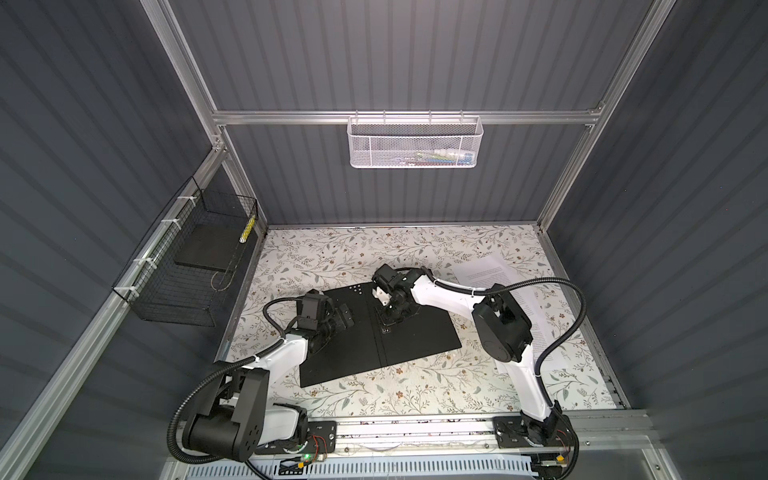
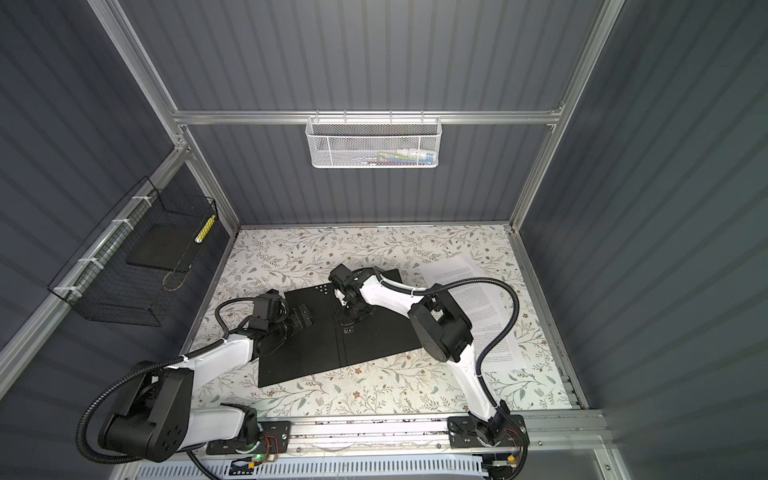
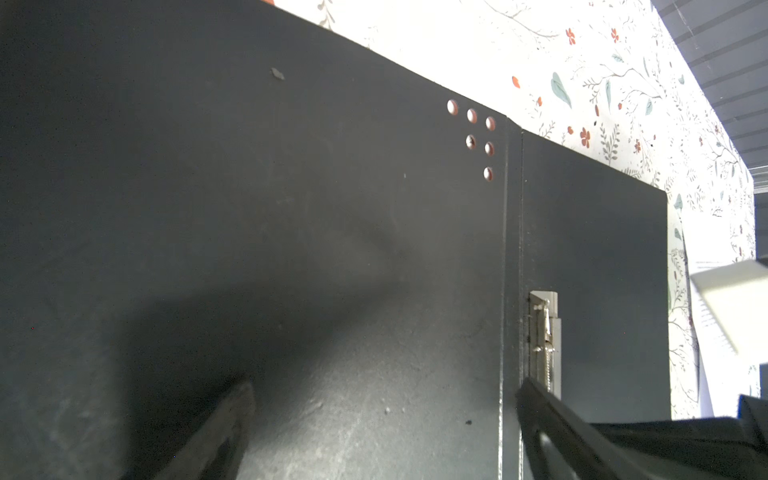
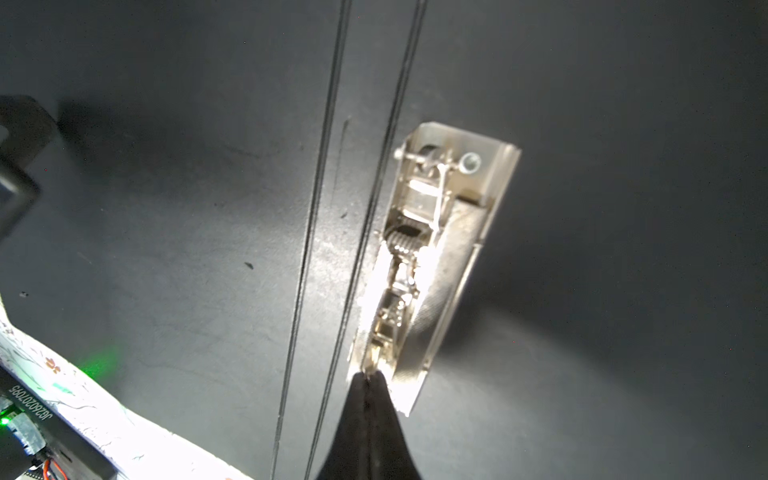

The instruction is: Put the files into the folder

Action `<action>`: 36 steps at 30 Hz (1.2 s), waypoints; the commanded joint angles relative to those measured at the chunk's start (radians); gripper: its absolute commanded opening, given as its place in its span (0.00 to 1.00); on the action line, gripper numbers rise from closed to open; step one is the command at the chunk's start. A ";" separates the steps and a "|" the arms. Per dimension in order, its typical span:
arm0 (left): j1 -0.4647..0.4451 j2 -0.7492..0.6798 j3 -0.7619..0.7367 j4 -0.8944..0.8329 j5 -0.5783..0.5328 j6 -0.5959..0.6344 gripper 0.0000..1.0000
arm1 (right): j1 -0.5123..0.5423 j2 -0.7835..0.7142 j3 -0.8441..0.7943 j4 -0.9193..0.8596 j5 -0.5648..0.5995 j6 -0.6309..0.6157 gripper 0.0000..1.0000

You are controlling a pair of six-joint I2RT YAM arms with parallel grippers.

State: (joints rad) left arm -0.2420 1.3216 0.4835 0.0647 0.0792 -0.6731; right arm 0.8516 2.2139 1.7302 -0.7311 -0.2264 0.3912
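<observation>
The folder (image 1: 415, 336) (image 2: 374, 336) lies open on the floral table, black inside up, with several small holes near the spine (image 3: 471, 137). Its metal spine clip (image 4: 428, 249) (image 3: 544, 340) sits just right of the fold. My right gripper (image 4: 368, 376) (image 1: 386, 322) (image 2: 347, 322) is shut, tips against the clip's near end; whether they pinch its lever I cannot tell. My left gripper (image 3: 384, 386) (image 1: 347, 318) (image 2: 305, 316) is open low over the left cover, nothing between its fingers. The files (image 1: 494, 270) (image 2: 461, 274), white printed sheets, lie right of the folder, partly under the right arm.
A white mesh basket (image 1: 413, 141) hangs on the back rail. A black wire basket (image 1: 187, 257) holding a dark slab is fixed to the left wall. Grey walls close in the table on three sides, and the arm bases stand along the front rail (image 1: 415, 428).
</observation>
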 commanded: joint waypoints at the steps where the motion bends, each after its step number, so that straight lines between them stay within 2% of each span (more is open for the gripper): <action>1: 0.009 0.042 -0.046 -0.213 -0.007 0.000 1.00 | 0.006 0.008 0.006 -0.029 0.011 -0.009 0.00; 17: 0.009 0.041 -0.046 -0.213 -0.006 0.000 1.00 | 0.021 0.036 0.026 -0.062 0.040 -0.015 0.00; 28: 0.009 0.041 -0.046 -0.212 -0.006 0.000 1.00 | 0.029 0.081 0.063 -0.140 0.125 -0.036 0.00; 36: 0.009 0.039 -0.048 -0.211 -0.004 0.001 1.00 | 0.035 0.116 0.062 -0.152 0.144 -0.035 0.00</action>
State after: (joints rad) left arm -0.2420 1.3216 0.4835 0.0647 0.0795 -0.6731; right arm 0.8810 2.2612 1.8111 -0.8108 -0.1368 0.3649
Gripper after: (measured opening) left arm 0.996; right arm 0.048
